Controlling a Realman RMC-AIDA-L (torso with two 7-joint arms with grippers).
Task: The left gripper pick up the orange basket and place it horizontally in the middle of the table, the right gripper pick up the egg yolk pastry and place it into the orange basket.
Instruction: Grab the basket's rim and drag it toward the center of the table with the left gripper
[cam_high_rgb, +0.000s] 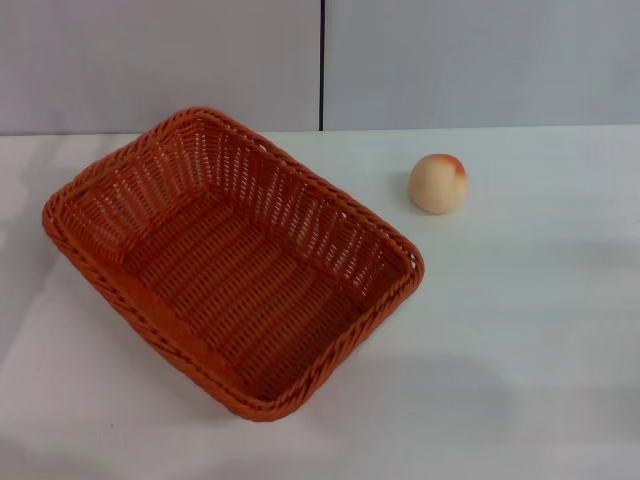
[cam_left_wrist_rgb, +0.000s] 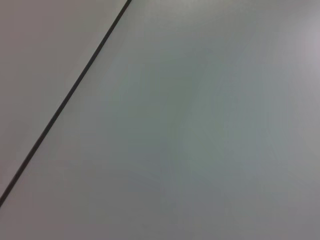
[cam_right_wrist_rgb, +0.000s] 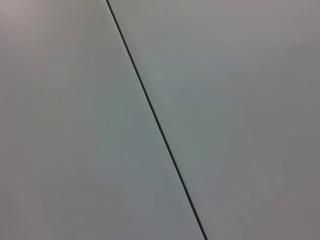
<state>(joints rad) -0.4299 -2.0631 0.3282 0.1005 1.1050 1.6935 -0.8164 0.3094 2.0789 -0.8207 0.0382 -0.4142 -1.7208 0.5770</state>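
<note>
From my remote seat, nearest the head camera I saw bare white table (cam_high_rgb: 520, 400), a wide open stretch in front and to the robot's right. Next came the orange basket (cam_high_rgb: 235, 265), left of centre, sitting skewed with 1 corner pointing toward the robot, empty inside. Beyond it, just off its far right corner but apart, rested the egg yolk pastry (cam_high_rgb: 438, 183). Farthest was a grey wall with 1 dark seam (cam_right_wrist_rgb: 155, 120); both wrist cameras showed only that.

Neither the left gripper nor the right gripper was in view, so I could not tell how their fingers stood.

My worries: a 1-sided rim grip might tip or swing the basket, and turning it horizontal could knock the round pastry rolling toward the table's back edge. The left edge sat near the basket; room lay rightward.
</note>
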